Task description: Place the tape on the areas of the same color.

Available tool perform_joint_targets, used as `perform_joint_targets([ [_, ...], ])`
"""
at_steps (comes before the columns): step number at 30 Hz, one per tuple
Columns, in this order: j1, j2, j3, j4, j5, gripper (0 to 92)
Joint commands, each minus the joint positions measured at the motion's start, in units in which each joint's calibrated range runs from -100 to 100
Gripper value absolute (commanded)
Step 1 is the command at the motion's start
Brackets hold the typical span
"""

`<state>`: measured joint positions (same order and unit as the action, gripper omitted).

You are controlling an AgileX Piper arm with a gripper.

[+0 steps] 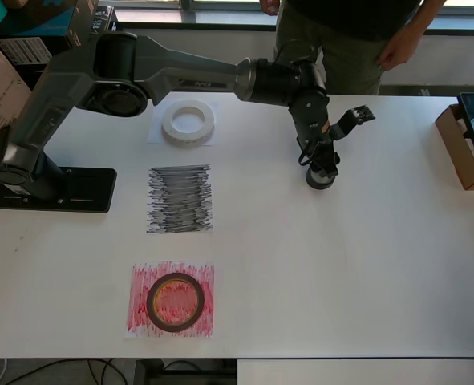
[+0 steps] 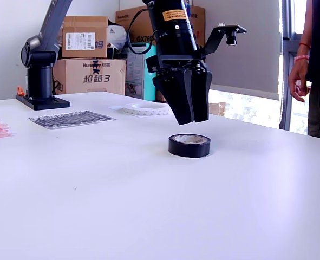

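Note:
The small black roll [image 2: 189, 146] lies flat on the bare white table, away from all three sheets. My gripper [image 2: 194, 121] hangs just above it, fingers pointing down and open, with nothing between them. From overhead the gripper [image 1: 323, 167] covers most of that black roll [image 1: 313, 183]. The white ring [image 1: 188, 123] rests on the white sheet [image 1: 158, 138]. The red-brown ring [image 1: 151, 309] lies on the red scribbled sheet [image 1: 140, 321]. Between them the black scribbled sheet [image 1: 180, 199] has nothing on it.
The arm's base [image 1: 52, 188] stands at the overhead view's left. A person [image 1: 341, 40] stands at the far edge of the table. An open cardboard box [image 1: 461, 152] sits at the right edge. Stacked cartons [image 2: 89, 54] fill the background of the exterior view.

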<state>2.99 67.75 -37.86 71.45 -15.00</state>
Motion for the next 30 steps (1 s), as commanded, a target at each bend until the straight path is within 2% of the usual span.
perform_joint_targets([
  [1,0.4,0.4,-0.3,-0.3,0.2,59.7],
  [30,0.7,3.3,0.4,-0.4,0.4,59.7],
])
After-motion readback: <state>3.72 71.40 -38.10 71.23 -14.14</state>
